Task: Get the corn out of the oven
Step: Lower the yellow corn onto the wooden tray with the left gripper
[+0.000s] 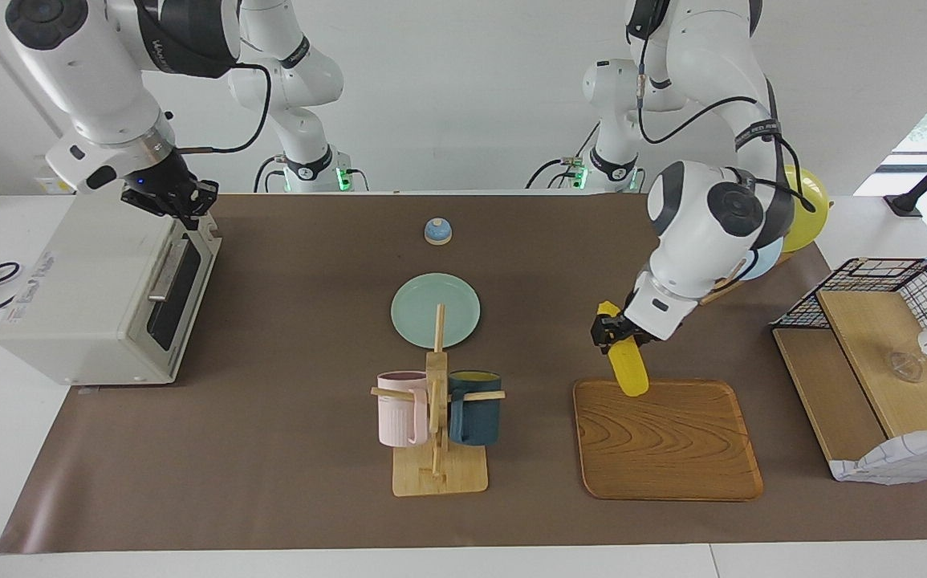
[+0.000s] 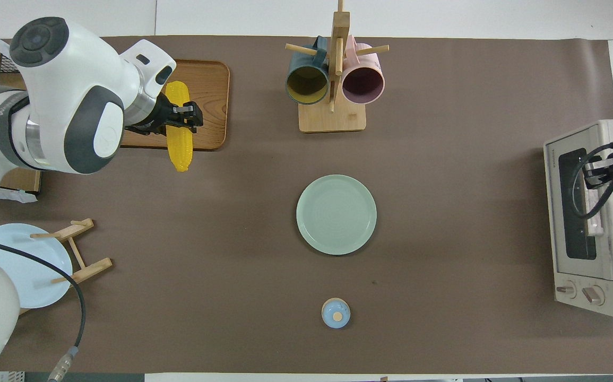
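My left gripper [image 1: 612, 334] [image 2: 181, 116] is shut on the corn [image 1: 628, 372] [image 2: 178, 146], a bright yellow cob. The cob hangs tilted over the wooden tray's [image 1: 672, 441] [image 2: 208, 90] edge nearer to the robots. The off-white oven [image 1: 86, 281] [image 2: 603, 297] stands at the right arm's end of the table with its dark glass door [image 1: 168, 303] shut. My right gripper [image 1: 168, 199] [image 2: 598, 171] hovers at the door's top edge, by the bar handle.
A green plate [image 1: 435, 311] [image 2: 336, 214] lies mid-table. A mug rack [image 1: 437, 417] [image 2: 331, 79] with a pink and a blue mug stands farther out. A small blue knob [image 1: 438, 231] sits near the robots. A plate stand [image 2: 72, 249] and a wire shelf [image 1: 872, 353] are at the left arm's end.
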